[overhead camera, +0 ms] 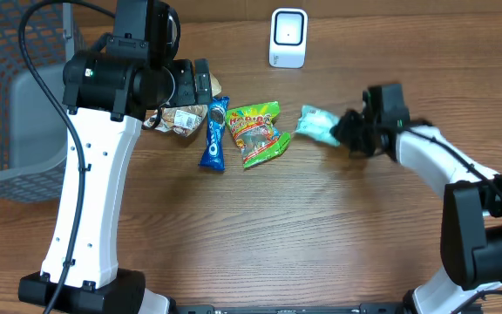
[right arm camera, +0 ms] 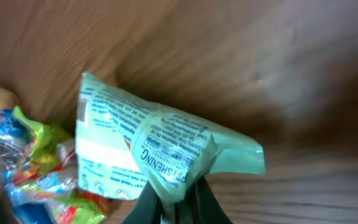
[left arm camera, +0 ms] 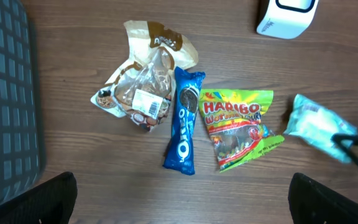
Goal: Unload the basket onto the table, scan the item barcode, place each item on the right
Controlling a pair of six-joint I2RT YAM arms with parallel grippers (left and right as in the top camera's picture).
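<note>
I am pinching my right gripper (right arm camera: 174,202) shut on a crumpled corner of the mint-green packet (right arm camera: 148,146), the item to be scanned, and the rest of the packet is fanning out beyond my fingertips with its printed side facing my wrist camera. I cannot tell whether it is resting on the wooden table (overhead camera: 321,227) or hanging just clear of it. Just past the packet's far edge, the Haribo bag (overhead camera: 258,133) is lying flat, close to it but not touching. The blue Oreo pack (overhead camera: 214,133) is lying alongside the Haribo bag on its far side. Beyond that, a clear cookie bag with a brown wrapper (overhead camera: 177,118) is sitting crumpled against the Oreo pack's end. The white scanner (overhead camera: 288,37) is standing well apart from my right gripper, toward the far edge of the table. My left gripper (left arm camera: 182,202) is hovering above the snack pile with its jaws spread wide and holding nothing, the Oreo pack and Haribo bag lying directly below it. The grey basket (overhead camera: 7,96) is sitting beside that arm, on its outer side.
</note>
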